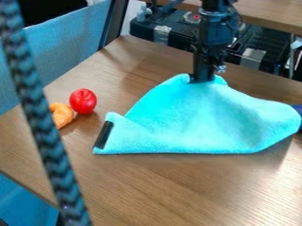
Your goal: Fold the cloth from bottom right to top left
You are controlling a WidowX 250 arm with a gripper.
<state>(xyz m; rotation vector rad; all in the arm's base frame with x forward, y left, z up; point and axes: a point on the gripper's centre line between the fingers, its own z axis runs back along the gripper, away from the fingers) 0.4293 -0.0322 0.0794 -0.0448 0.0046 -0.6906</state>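
Wooden tabletop (177, 190), bunched turquoise cloth (189, 121)

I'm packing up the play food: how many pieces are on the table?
2: the red piece, left of the cloth in the picture, and the orange piece beside it, farther left. The cloth or the hanging strap may hide more.

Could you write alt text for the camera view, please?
A black robot gripper touches the upper edge of a turquoise cloth on a wooden table. Beside the cloth, to the left, lie a round red object and a lumpy orange one; a patterned cord crosses the foreground.
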